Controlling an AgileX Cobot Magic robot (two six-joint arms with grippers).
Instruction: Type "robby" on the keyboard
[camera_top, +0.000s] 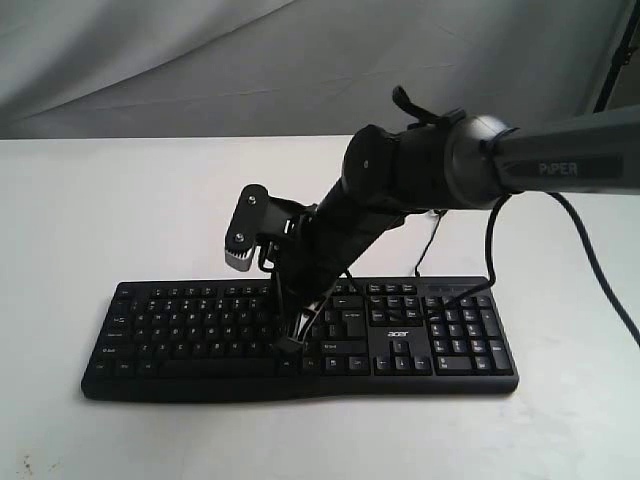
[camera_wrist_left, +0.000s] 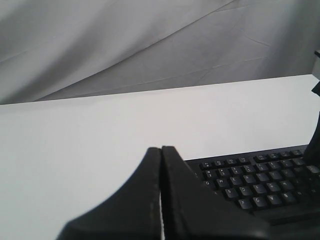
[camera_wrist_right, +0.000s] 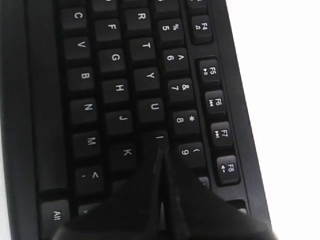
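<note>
The black keyboard (camera_top: 200, 330) with white legends and an acer logo lies along the white table's front. My right gripper (camera_top: 280, 322) reaches across from the right and points down over its middle keys. In the right wrist view the right gripper (camera_wrist_right: 160, 151) is shut. Its tips stand at the edge of the I key (camera_wrist_right: 159, 137), between K and 9, and the keys beyond are hidden under the fingers. Whether a key is pressed cannot be told. My left gripper (camera_wrist_left: 161, 148) is shut and empty, off the left end of the keyboard (camera_wrist_left: 260, 185). It is out of the exterior view.
The thin black cable (camera_top: 425, 245) runs from the keyboard's back edge behind the right arm (camera_top: 440, 165). Bare white table (camera_top: 120, 200) surrounds the keyboard, with a grey cloth backdrop (camera_top: 200, 60) behind.
</note>
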